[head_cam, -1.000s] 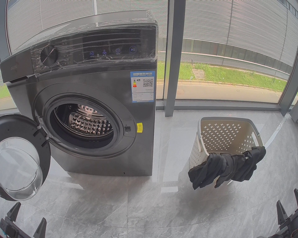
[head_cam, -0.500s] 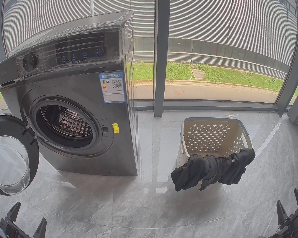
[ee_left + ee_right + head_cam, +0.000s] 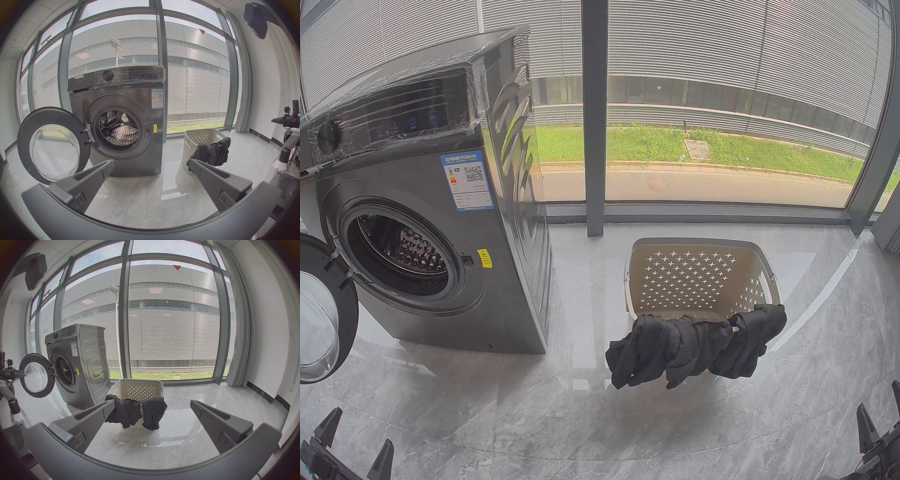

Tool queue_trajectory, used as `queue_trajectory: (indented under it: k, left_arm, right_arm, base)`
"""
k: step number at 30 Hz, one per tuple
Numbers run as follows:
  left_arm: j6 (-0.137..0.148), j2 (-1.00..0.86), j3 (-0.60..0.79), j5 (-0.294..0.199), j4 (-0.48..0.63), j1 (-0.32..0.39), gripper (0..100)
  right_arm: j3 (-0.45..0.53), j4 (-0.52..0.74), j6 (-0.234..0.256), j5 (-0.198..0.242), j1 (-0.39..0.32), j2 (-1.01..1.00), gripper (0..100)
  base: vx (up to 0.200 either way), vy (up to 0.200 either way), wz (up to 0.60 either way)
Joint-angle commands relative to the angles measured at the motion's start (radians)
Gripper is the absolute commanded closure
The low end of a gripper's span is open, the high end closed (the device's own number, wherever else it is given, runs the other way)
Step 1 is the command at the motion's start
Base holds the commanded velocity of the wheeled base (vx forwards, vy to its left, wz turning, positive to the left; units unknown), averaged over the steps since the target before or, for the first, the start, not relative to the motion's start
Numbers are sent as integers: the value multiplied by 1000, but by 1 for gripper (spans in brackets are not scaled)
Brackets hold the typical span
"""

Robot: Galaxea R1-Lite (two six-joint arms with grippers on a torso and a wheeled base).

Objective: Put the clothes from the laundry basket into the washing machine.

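A cream laundry basket [image 3: 700, 275] stands on the floor by the window, with black clothes [image 3: 690, 347] draped over its near rim. The grey washing machine [image 3: 425, 187] stands at the left, its round door [image 3: 322, 319] swung open and its drum [image 3: 403, 250] bare. My left gripper [image 3: 355, 440] is open at the bottom left, well short of the machine. My right gripper [image 3: 884, 415] is open at the bottom right, apart from the basket. The left wrist view shows the left gripper [image 3: 150, 167], the machine [image 3: 120, 125] and the clothes [image 3: 212, 153]. The right wrist view shows the right gripper [image 3: 151, 407], the basket [image 3: 137, 390] and the clothes [image 3: 137, 410].
Grey tiled floor [image 3: 600, 425] lies open between me, the machine and the basket. Floor-to-ceiling windows with a dark pillar [image 3: 594, 119] close off the far side. The open door juts out at the machine's left.
The whole head view has swung right: machine and basket sit further left in the picture. Both grippers keep their place at the bottom corners, still open.
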Motion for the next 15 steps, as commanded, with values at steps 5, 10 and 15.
queue_trajectory:
  k: [5,10,15]
  left_arm:
    - [0,-18,18,0,0,0,0]
    - [0,-18,18,0,0,0,0]
    - [0,-18,18,0,0,0,0]
  right_arm:
    - [16,-1,-1,1,0,-16,0]
    - [16,-1,-1,1,0,-16,0]
    - [16,-1,-1,1,0,-16,0]
  base:
    - [0,-200,0]
    - [0,-120,0]
    - [0,0,0]
